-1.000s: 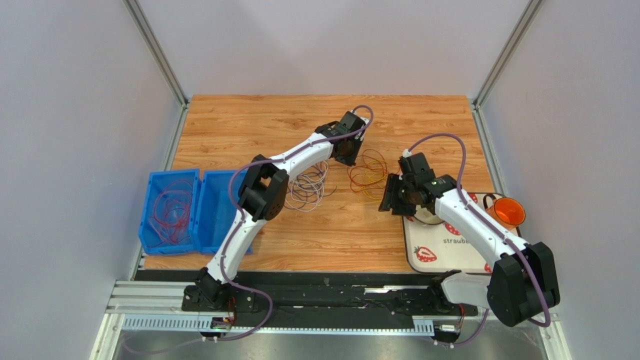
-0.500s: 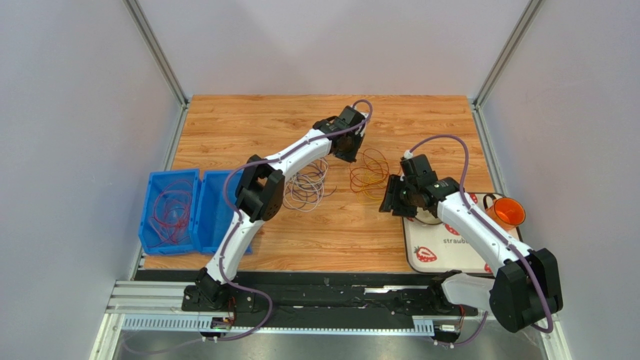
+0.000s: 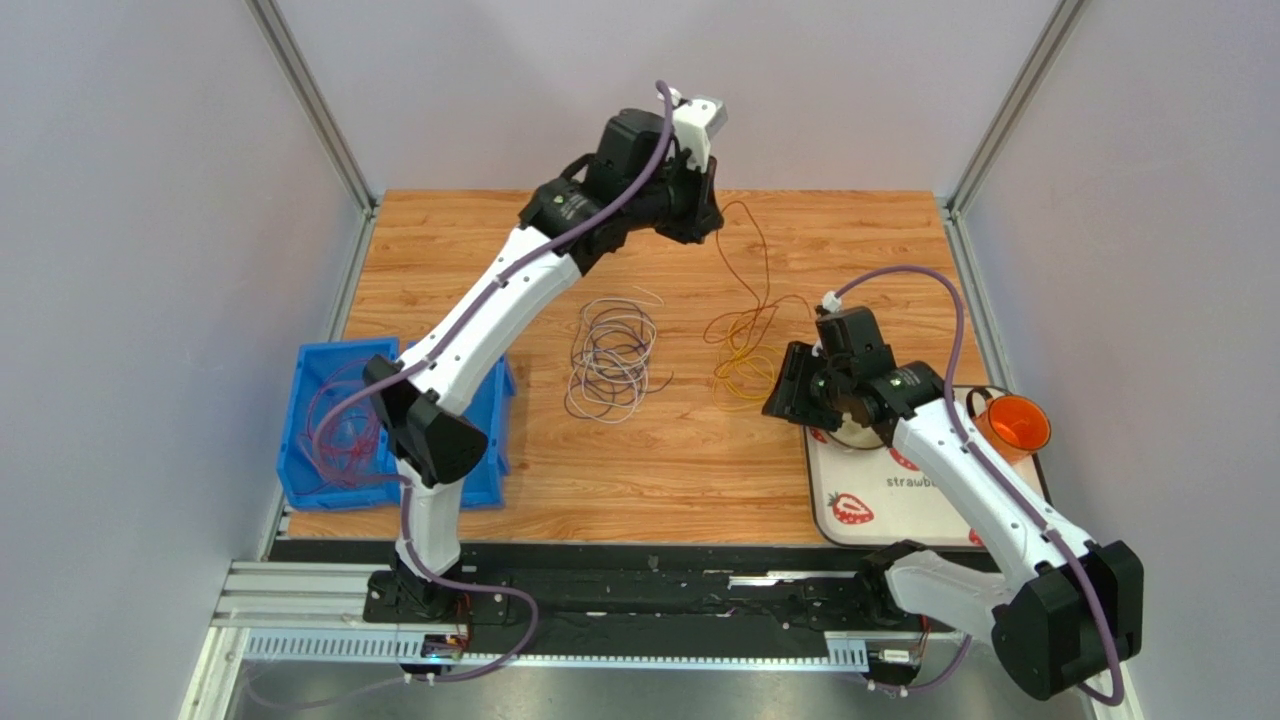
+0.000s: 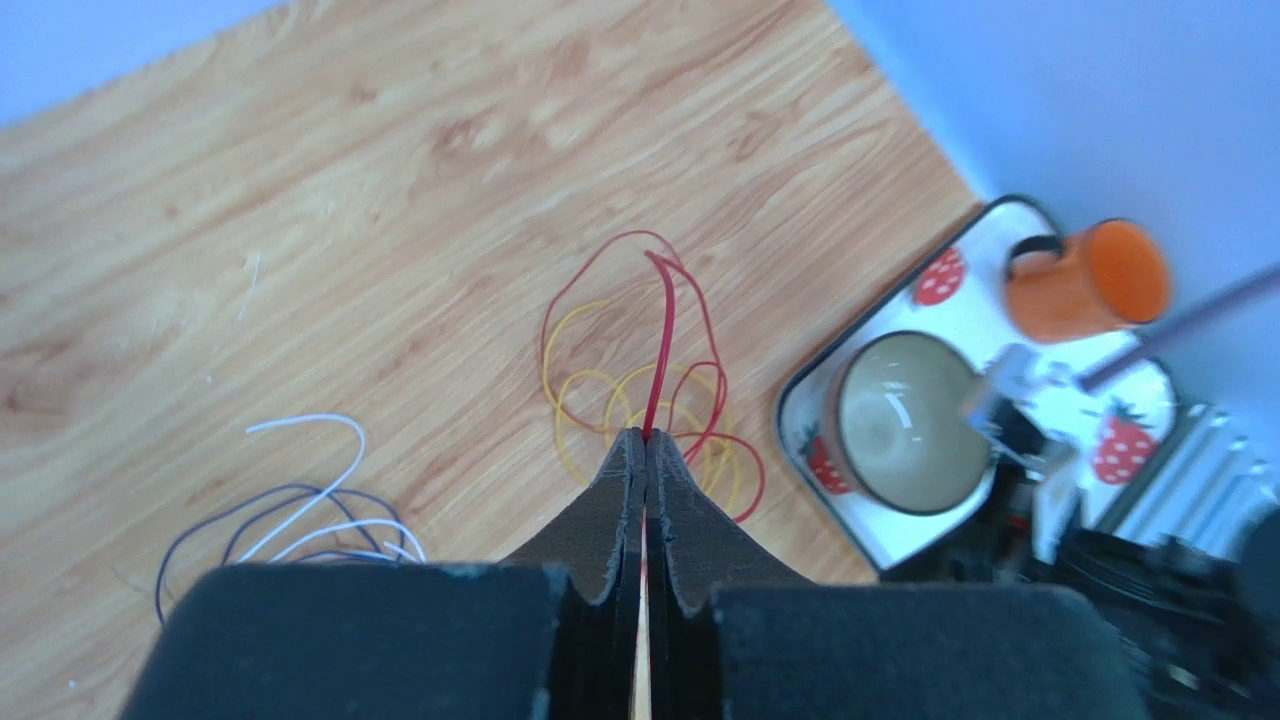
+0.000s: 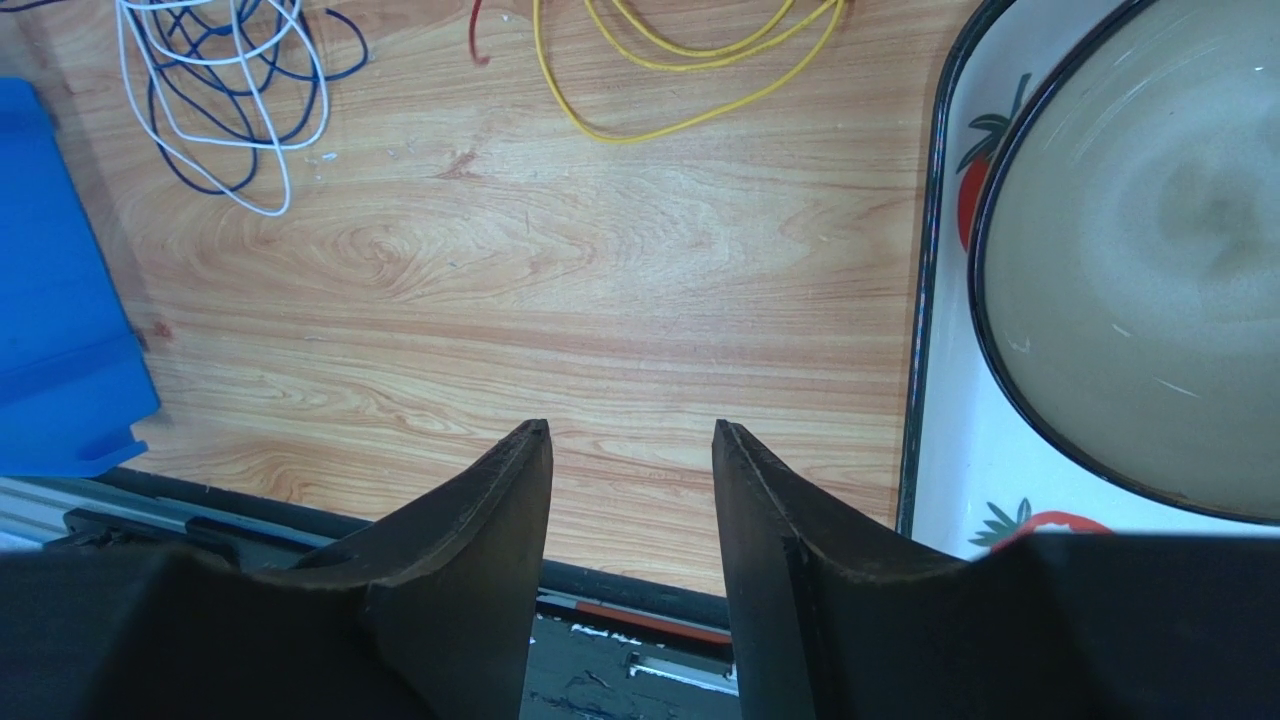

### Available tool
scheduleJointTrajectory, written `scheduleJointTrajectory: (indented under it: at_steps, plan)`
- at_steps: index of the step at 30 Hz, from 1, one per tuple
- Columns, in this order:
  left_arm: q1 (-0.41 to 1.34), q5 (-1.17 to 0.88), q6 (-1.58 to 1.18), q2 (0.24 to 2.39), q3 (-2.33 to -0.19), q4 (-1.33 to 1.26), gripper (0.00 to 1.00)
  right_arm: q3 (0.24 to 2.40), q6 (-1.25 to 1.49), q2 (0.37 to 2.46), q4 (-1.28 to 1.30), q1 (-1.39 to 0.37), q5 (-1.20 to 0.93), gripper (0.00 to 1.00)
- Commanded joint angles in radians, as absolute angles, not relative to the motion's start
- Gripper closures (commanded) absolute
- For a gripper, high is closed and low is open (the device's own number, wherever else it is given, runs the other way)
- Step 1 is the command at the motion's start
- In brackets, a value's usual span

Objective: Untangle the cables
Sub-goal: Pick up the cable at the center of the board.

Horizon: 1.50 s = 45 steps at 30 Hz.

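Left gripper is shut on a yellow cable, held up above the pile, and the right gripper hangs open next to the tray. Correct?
Not quite. The left gripper is shut on a red cable, not a yellow one, as the left wrist view shows. The rest stands: the right gripper hangs open next to the tray.

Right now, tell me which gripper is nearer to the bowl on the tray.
Right. The right gripper hovers open just beside the bowl; the left gripper is high over the table's far side, shut on a red cable.
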<state>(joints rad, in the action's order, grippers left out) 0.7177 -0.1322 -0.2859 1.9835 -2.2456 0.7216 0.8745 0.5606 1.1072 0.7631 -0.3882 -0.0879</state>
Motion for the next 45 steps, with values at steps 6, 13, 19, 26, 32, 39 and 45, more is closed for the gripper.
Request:
scheduleJointTrajectory:
  at_steps: [6,13,19,26,32,39,45]
  plan:
    - [0.742,-0.181,-0.299,1.7,-2.18,0.614,1.0,0.92,0.594,1.014,0.778,-0.38,-0.089,0.52]
    - [0.742,-0.068,-0.33,1.595,-1.84,0.575,1.0,0.914,0.598,0.979,0.792,-0.38,-0.084,0.52]
    - [0.744,-0.112,-0.426,1.604,-1.548,0.48,1.0,0.896,0.606,0.976,0.782,-0.38,-0.101,0.52]
    - [0.75,-0.169,-0.474,1.69,-1.526,0.546,1.0,0.894,0.624,0.985,0.781,-0.382,-0.127,0.52]
    - [0.807,-0.127,-0.52,1.652,-1.439,0.578,1.0,0.861,0.63,0.957,0.787,-0.382,-0.12,0.52]
    - [0.841,-0.08,-0.58,1.66,-1.301,0.6,1.0,0.822,0.644,0.945,0.787,-0.382,-0.141,0.52]
    - [0.859,-0.039,-0.581,1.648,-1.278,0.618,0.43,0.81,0.649,0.919,0.793,-0.383,-0.147,0.52]
